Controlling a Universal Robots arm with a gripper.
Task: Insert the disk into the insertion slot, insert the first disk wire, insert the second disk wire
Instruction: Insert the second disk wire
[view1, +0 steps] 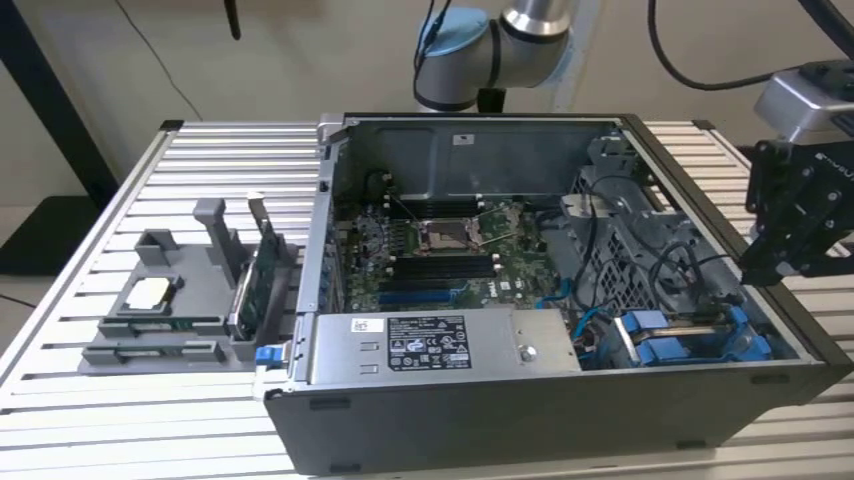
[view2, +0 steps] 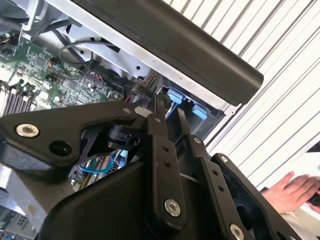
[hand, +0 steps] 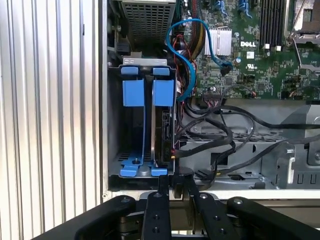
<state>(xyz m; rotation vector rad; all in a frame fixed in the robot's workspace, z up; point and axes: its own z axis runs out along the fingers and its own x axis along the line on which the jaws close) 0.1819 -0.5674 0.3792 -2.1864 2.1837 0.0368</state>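
First wrist view gives us the disk (hand: 164, 132) seated on edge in the insertion slot (hand: 142, 125) at the case's corner, blue carrier tabs outermost, black wires (hand: 210, 145) trailing to it. Our gripper (hand: 175, 192) hovers just outside the case wall, jaws pressed nearly together, pinching nothing. A hand (view2: 292, 190) rests on the desk (view2: 280, 115).

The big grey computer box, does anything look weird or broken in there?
Nothing looks broken. The open grey metal computer case lies on its side, and a person's hand rests on the slatted table near the black gripper.

Print on the power supply label (view1: 427, 345) is unreadable.
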